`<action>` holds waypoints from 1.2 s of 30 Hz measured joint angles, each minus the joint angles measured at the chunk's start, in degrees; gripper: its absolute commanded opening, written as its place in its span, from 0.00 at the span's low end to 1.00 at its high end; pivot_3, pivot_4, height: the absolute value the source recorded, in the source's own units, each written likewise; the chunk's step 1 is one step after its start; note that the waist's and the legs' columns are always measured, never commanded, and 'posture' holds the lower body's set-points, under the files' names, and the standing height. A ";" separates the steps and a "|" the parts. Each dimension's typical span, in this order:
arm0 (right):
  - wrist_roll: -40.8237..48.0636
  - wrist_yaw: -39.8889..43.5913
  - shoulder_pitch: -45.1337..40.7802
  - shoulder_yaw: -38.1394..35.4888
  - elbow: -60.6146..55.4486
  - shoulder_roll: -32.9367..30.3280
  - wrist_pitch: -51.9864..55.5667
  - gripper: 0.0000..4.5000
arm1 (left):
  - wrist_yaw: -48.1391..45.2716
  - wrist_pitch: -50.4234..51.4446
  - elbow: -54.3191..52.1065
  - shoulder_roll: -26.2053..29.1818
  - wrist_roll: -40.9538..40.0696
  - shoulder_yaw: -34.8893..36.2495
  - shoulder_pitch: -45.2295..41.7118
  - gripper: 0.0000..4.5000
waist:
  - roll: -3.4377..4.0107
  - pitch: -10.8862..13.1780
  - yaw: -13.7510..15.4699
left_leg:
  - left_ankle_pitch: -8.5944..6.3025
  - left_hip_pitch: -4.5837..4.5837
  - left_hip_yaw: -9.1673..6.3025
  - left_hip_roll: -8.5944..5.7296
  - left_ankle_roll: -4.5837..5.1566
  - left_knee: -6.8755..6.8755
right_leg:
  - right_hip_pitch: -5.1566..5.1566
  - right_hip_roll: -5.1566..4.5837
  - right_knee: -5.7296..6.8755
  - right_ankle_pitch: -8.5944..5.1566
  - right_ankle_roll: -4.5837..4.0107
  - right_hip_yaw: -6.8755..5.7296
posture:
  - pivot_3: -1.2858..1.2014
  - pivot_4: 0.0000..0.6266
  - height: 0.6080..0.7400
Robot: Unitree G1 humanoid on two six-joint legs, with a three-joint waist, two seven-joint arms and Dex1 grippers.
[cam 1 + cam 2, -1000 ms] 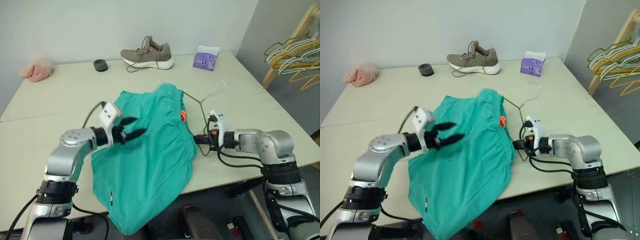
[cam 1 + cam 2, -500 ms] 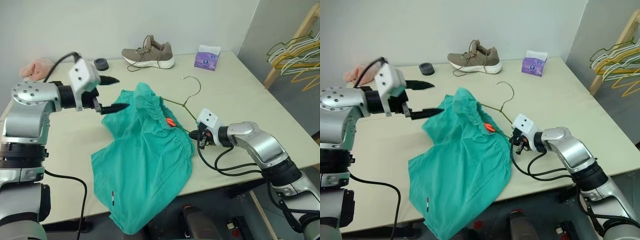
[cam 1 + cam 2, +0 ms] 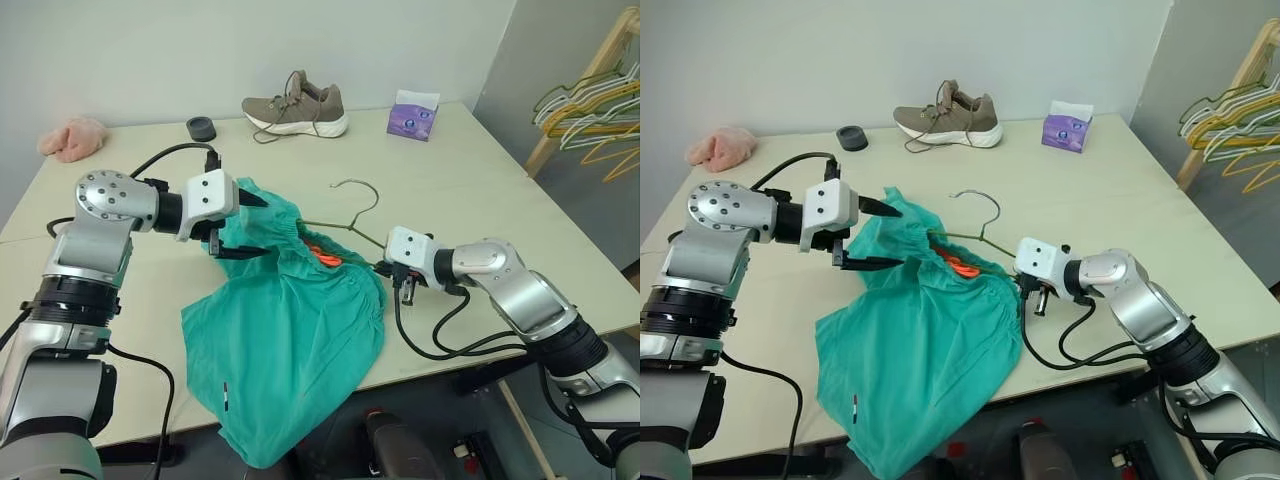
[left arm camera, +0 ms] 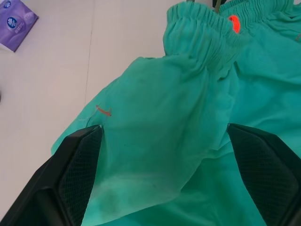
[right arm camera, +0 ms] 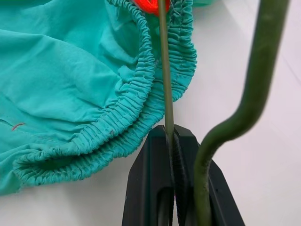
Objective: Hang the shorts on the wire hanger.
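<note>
Right wrist view gives us the nearest detail: our right gripper (image 5: pixel 172 141) has its jaws closed on a thin bar of the wire hanger (image 5: pixel 165 70), and that bar runs straight into the gathered waistband of the shorts (image 5: pixel 70 89). From the head views, the shorts (image 3: pixel 290 330) lie on the pale surface (image 3: pixel 480 190) with their lower part draped over the near edge, and the waistband is raised where the hanger enters it. The hanger's hook (image 3: pixel 358 195) stands clear of the fabric, on the far side of the waistband.

Our left gripper (image 3: pixel 240 226) hovers at the raised far corner of the shorts with its jaws spread wide and holding nothing. In the left wrist view the fingers (image 4: pixel 75 169) flank the teal cloth on both sides.

We judge the step in hand to be taking hold of the waistband so it can be drawn further along the hanger. To do it well, we close the left jaws on the elastic edge rather than on loose cloth, keep the right grip firm and steady, and pull along the wire, not across it.

Farther off rest a shoe (image 3: pixel 296 108), a small black ring (image 3: pixel 201 129) and a purple tissue pack (image 3: pixel 412 116).
</note>
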 measured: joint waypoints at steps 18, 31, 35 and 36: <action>-4.12 2.26 0.00 -0.16 -1.54 0.67 -4.79 0.00 | -1.54 0.38 -0.08 -3.64 0.42 -0.92 2.41 0.24 | 0.00 -0.02 -0.08 | 0.00 -0.05 -0.05 -0.02 0.03 0.24 | 0.01 0.01 0.05 0.18 0.10 0.04 | 0.43 0.11 1.00; -4.72 7.13 0.90 -2.01 -2.46 -2.06 -10.41 0.47 | -3.25 0.32 -2.14 -3.77 0.71 -1.16 4.51 0.01 | -0.01 -0.06 -0.07 | 0.00 -0.04 -0.09 -0.03 0.03 0.27 | 0.01 0.01 0.15 0.18 0.10 0.03 | 0.43 0.11 1.00; -4.32 9.25 5.04 -5.94 -4.21 -8.96 -12.09 0.77 | -1.16 1.93 -1.87 -3.48 2.07 -1.19 5.12 0.00 | -0.01 -0.07 0.12 | 0.00 -0.05 -0.09 -0.05 0.03 0.28 | 0.02 -0.01 0.14 0.18 0.10 0.02 | 0.43 0.12 1.00; -4.11 9.85 6.64 -7.41 -4.46 -11.40 -12.08 0.86 | -0.65 2.73 -1.35 -2.98 2.61 -1.19 5.52 0.00 | -0.01 -0.07 0.17 | -0.01 -0.04 -0.09 -0.06 0.04 0.28 | 0.03 -0.01 0.13 0.18 0.11 0.02 | 0.43 0.13 1.00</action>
